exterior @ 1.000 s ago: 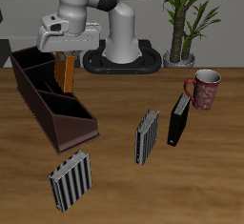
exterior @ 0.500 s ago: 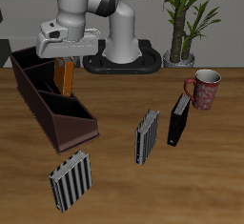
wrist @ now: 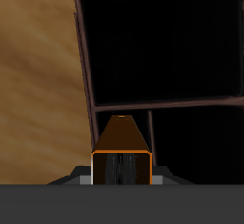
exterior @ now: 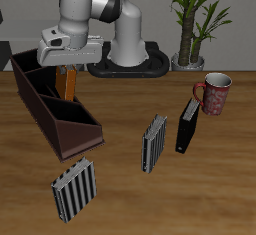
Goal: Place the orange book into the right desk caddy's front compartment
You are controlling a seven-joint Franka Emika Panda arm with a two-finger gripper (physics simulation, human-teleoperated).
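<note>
Caddy (exterior: 50, 104), long, dark brown and open-topped, lay at the edge of the wooden table (exterior: 130, 194) as the exterior view showed it, its length running from the back toward the front edge, dividers splitting it into sections. Above its middle part hung the gripper (exterior: 68, 71), its fingers clamped on the orange book (exterior: 69, 82), which stood upright with its lower end down among the caddy's walls. In the wrist view the book (wrist: 122, 152) pointed down into a small, narrow section of the caddy (wrist: 157, 47), between the outer wall and a short divider. Nearer the front edge stood a grey-striped book (exterior: 75, 189). A second striped book (exterior: 153, 143) stood farther along, then a black book (exterior: 187, 126), with a red mug (exterior: 214, 93) just behind it. A potted plant (exterior: 193, 19) stood at the back.
</note>
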